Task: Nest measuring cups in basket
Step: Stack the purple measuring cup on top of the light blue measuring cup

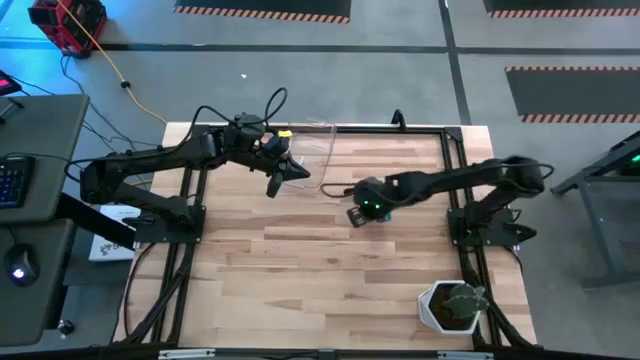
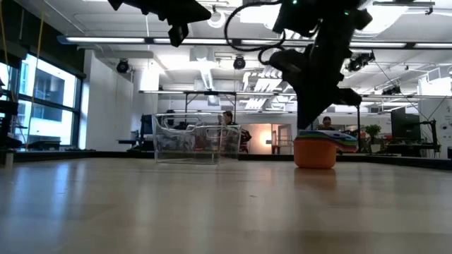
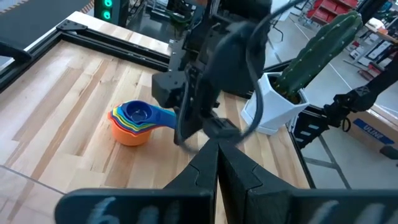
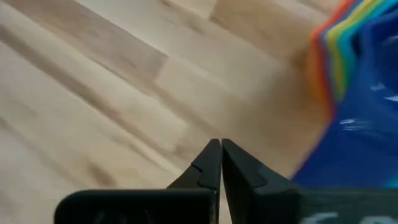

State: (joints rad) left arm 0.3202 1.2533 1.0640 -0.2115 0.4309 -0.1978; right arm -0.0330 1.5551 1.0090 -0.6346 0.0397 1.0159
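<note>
While the basket waits empty of cups:
Right gripper [image 4: 221, 149]: fingers pressed together, holding nothing, low over the table just beside the nested measuring cups [image 3: 135, 122].
Cup stack: on bare wood, handles toward the right gripper, well apart from the clear basket [image 2: 191, 145].
Left gripper [image 3: 217, 155]: closed, raised near the basket.
Nearer arm: right.

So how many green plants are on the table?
1. The green plant stands in a white pot at the table's near right corner; nothing suggests another is hidden.
</note>
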